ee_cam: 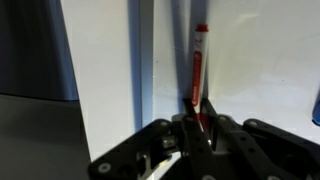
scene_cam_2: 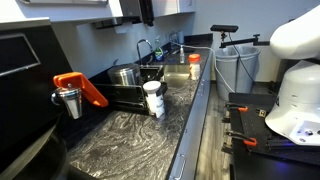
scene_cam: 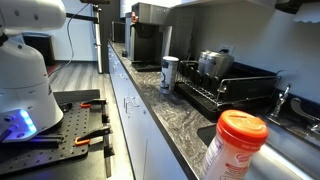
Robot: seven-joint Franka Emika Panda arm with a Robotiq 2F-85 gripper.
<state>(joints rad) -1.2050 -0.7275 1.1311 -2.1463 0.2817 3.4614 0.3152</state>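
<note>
Between the gripper's [ee_cam: 198, 126] dark fingers in the wrist view, a red marker [ee_cam: 200, 68] is standing upright. The jaws are sitting narrow, pinching the marker's lower end, while its upper length is rising clear above them. Behind the marker, a white panel [ee_cam: 100, 70] is filling most of the picture, with a grey vertical strip [ee_cam: 146, 60] running down it just beside the marker. A darker surface [ee_cam: 35, 130] is showing at the lower left.

In both exterior views the gripper itself is lying out of frame, and only the robot's white body [scene_cam: 25, 75] is showing beside the kitchen counter. On the speckled stone countertop [scene_cam: 165, 108] a black dish rack [scene_cam: 225, 90] is sitting near a white lidded jar [scene_cam: 169, 73], and a coffee machine [scene_cam: 148, 42] is standing further along. An orange-lidded container [scene_cam: 236, 145] is looming close to the camera in an exterior view.
</note>
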